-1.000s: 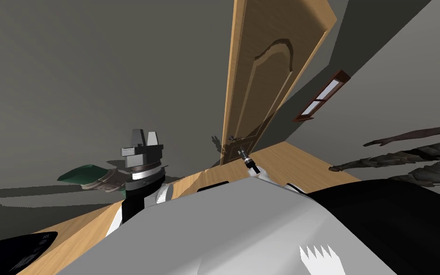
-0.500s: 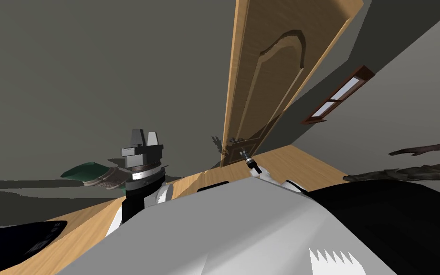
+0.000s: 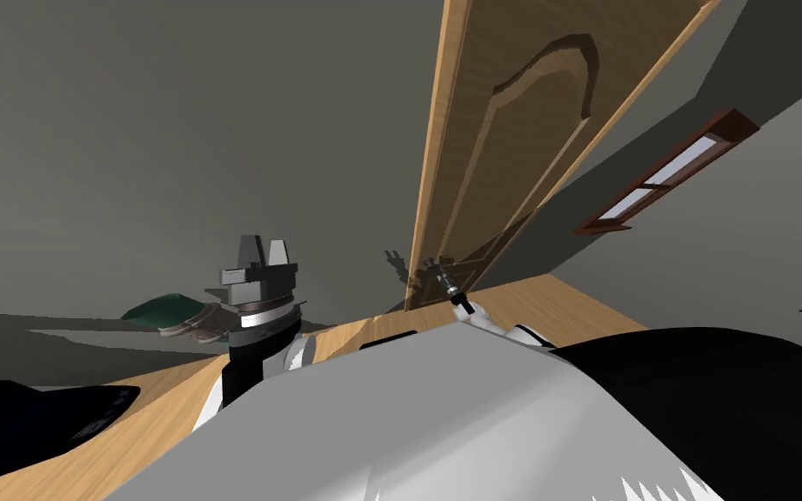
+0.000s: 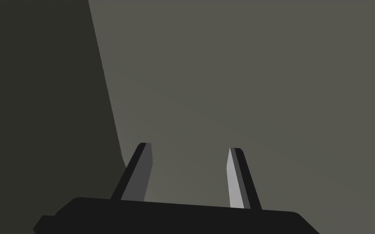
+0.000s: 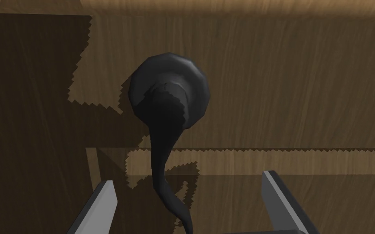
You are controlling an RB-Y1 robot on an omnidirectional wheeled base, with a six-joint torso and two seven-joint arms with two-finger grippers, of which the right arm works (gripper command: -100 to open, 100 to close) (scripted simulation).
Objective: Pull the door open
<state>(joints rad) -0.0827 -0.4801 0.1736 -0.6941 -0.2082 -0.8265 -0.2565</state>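
Right wrist view showed our right pincer (image 5: 187, 178) spread apart around the dark lever handle (image 5: 167, 97) on the wooden door (image 5: 304, 89), rigid and likely slick, which we judged best gripped on its slim curved tail.

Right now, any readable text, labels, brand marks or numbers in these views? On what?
None readable.
The wooden door and its dark lever handle: plain, no label or number.
The brown-framed window: no sign.
The right gripper, open at the handle, and the left gripper, open: no markings.
Faint pale marks on the black shape low in the head view: too blurred to read.
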